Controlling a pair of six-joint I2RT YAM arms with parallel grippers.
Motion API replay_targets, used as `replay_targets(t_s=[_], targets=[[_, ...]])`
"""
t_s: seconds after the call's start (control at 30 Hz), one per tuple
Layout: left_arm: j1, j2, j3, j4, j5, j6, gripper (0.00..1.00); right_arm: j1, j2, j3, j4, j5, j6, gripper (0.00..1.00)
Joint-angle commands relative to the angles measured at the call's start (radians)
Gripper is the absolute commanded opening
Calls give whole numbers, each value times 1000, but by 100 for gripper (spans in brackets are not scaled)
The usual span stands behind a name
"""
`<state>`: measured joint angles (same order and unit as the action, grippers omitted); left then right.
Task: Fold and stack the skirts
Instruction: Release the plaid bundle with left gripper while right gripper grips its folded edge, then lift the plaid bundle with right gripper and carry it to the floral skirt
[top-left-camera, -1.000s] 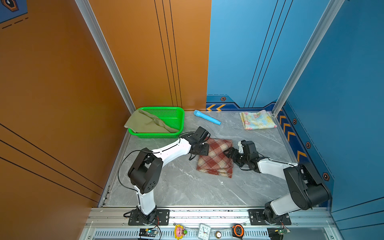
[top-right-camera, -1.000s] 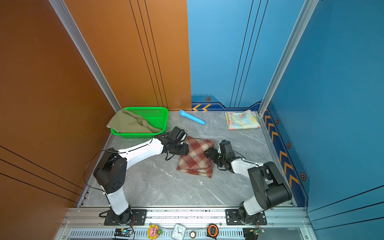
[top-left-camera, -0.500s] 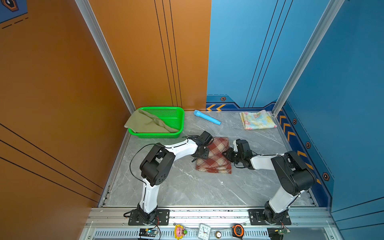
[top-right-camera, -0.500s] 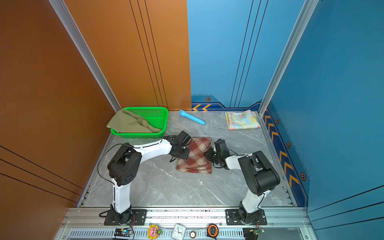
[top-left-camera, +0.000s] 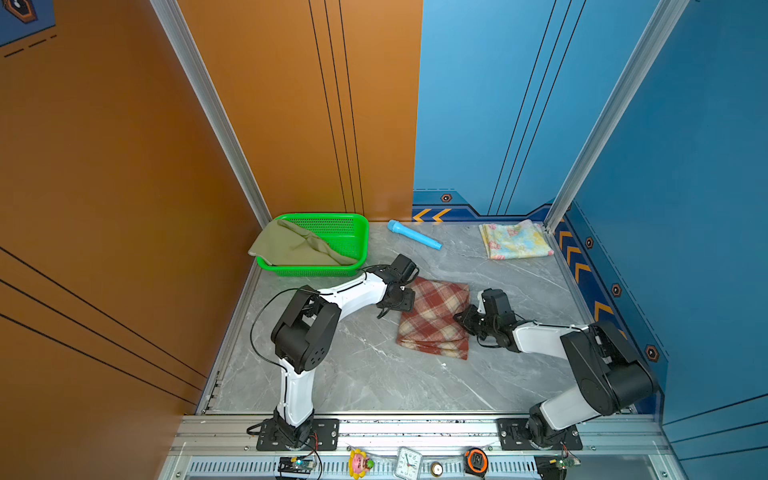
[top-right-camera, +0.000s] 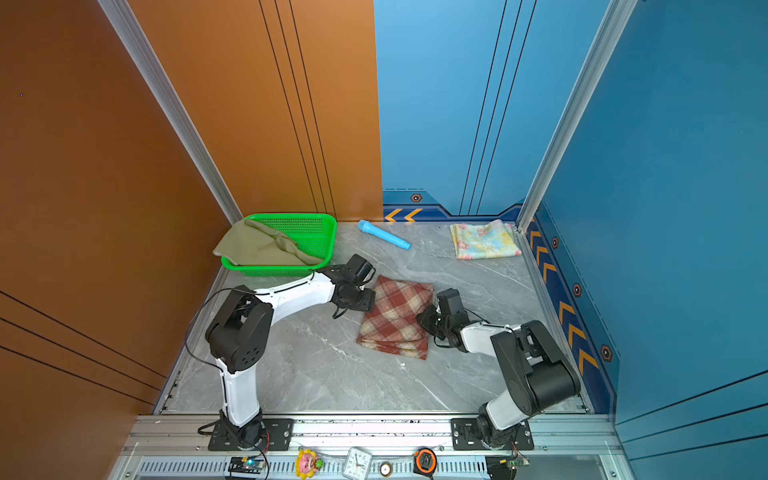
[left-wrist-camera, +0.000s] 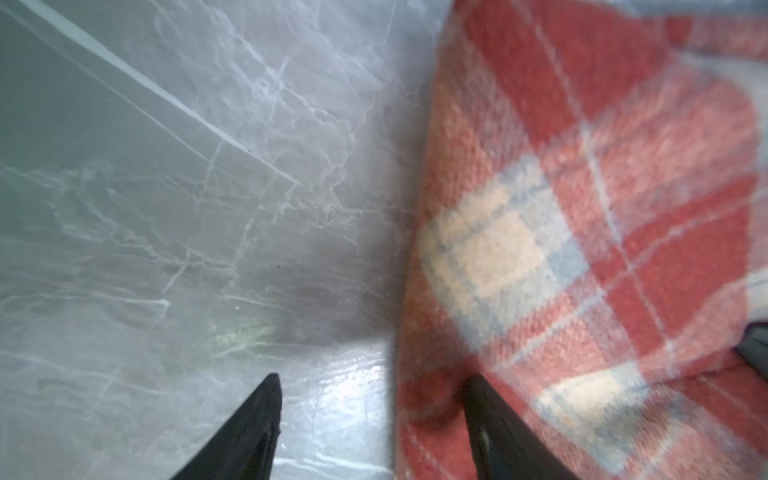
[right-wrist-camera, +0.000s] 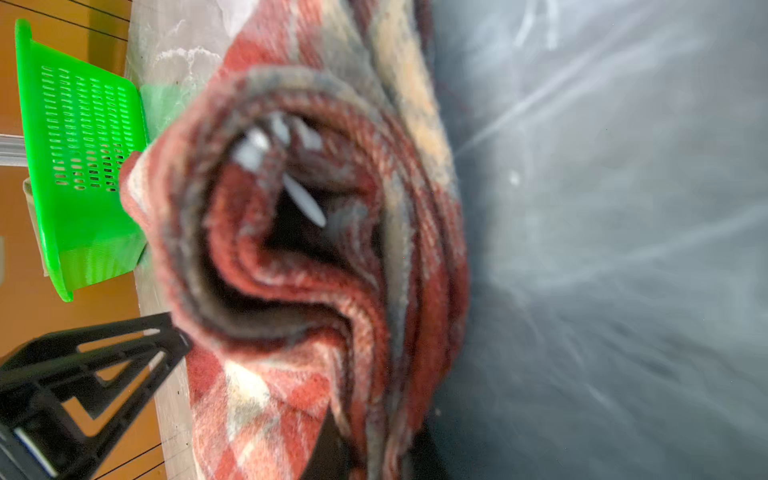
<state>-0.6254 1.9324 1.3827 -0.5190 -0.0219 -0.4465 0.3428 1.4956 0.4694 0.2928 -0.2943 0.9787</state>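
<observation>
- The left claw (top-left-camera: 404, 297) is low over the tabletop (top-left-camera: 374, 374), at the left edge of the red-and-cream plaid skirt (top-left-camera: 434, 318).
- Its jaws stand well apart and grip nothing. In the left wrist view one finger (left-wrist-camera: 257, 419) is over bare marble and the other finger (left-wrist-camera: 494, 419) is against the plaid cloth, so the skirt's edge runs between them.
- The right claw (top-left-camera: 463, 321) meets the same skirt from the opposite side, at its right edge, facing the left claw across the cloth.
- In the right wrist view this claw is closed on the folded layers at that edge. The cloth bulges up in a thick roll just ahead of the fingers, and neither finger (right-wrist-camera: 124, 357) shows clearly. Both are mostly hidden.
- The plaid skirt lies folded on the tabletop between the two claws, touching both.
- The olive-green skirt (top-left-camera: 291, 247) is draped in the green basket (top-left-camera: 357, 224), beyond the left claw and near it, hanging over the basket's left rim.
- The pastel floral skirt (top-left-camera: 515, 241) lies folded flat, well beyond the right claw in the far right corner.
- A light-blue tube (top-left-camera: 413, 235) lies beyond the left claw, between the basket and the floral skirt.
</observation>
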Motion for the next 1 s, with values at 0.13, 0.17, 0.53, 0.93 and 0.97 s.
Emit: replay_targets(t_s=[0.13, 0.17, 0.53, 0.93, 0.97], targets=[[9, -38, 27, -25, 27, -13, 72, 87, -183, -140, -109, 226, 206, 0], [8, -41, 23, -23, 27, -16, 72, 98, -220, -141, -137, 258, 224, 0], [6, -64, 3, -15, 20, -21, 72, 121, -376, -26, -365, 402, 387, 0], [8, -85, 5, -15, 33, -15, 72, -6, -446, 226, -560, 446, 357, 0], [8, -88, 6, -15, 34, -14, 72, -20, -442, 257, -576, 454, 351, 0]])
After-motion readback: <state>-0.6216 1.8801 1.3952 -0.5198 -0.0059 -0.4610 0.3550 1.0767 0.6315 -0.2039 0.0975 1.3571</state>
